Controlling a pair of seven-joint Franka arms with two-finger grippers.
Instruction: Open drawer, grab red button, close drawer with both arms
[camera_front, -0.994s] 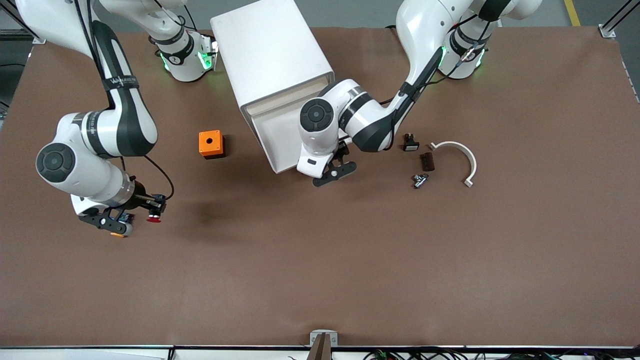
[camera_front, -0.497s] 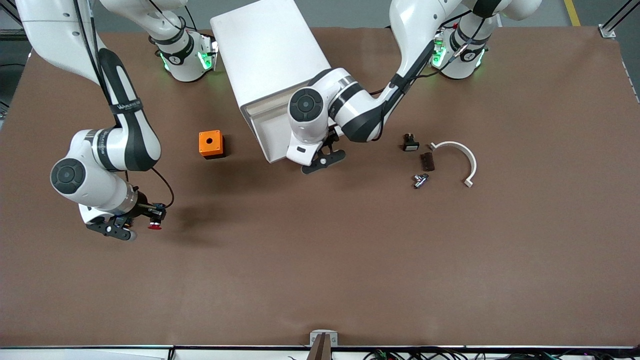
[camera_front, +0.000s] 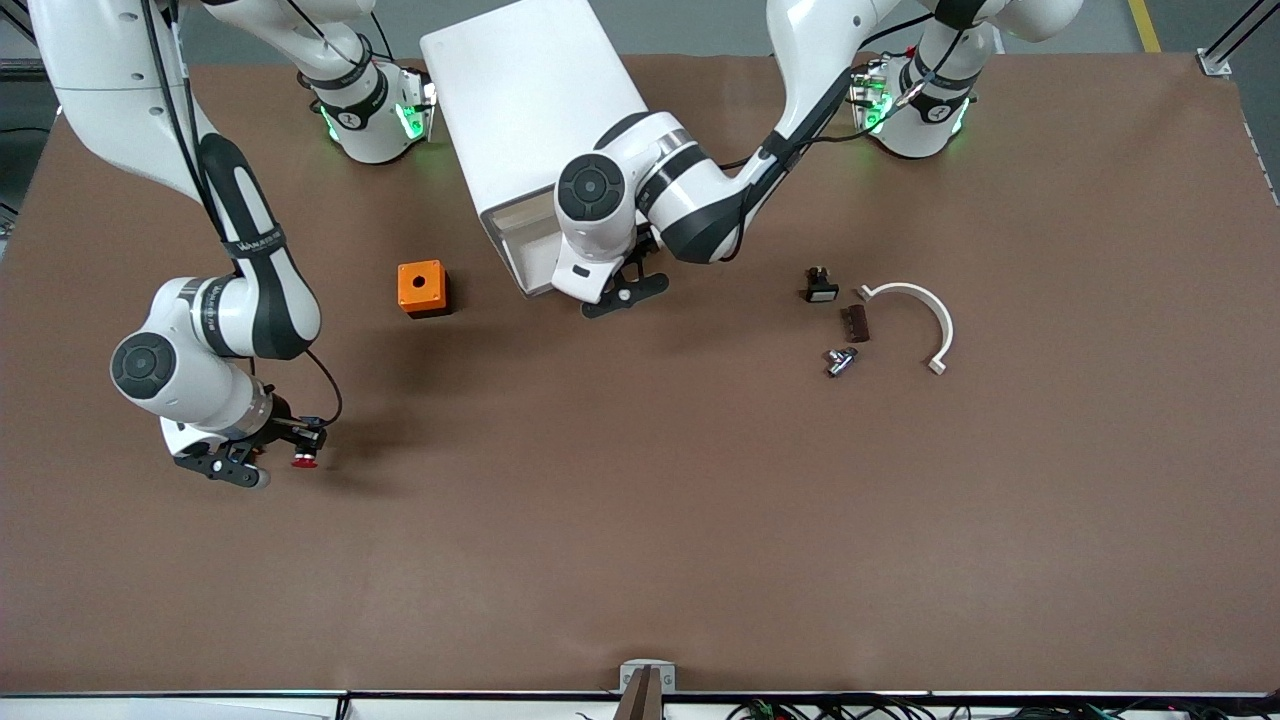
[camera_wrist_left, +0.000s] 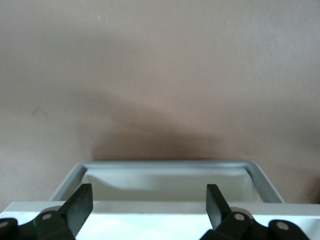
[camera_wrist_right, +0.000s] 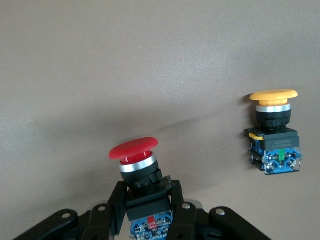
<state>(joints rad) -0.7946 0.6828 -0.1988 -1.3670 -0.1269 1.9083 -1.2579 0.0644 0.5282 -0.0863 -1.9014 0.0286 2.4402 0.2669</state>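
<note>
Gripping the red button (camera_wrist_right: 134, 151) by its body, the right hand (camera_front: 262, 458) hangs over the tabletop (camera_front: 700, 500) toward the right arm's end. At the nearly shut top drawer (camera_wrist_left: 165, 172), the left hand (camera_front: 622, 290) has its fingers spread wide, holding nothing.

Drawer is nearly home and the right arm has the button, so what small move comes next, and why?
Probably a last short push by the left gripper, open at the drawer front: the drawer juts slightly from the cabinet. The right gripper holds the red button over the table, beside the orange button.
</note>
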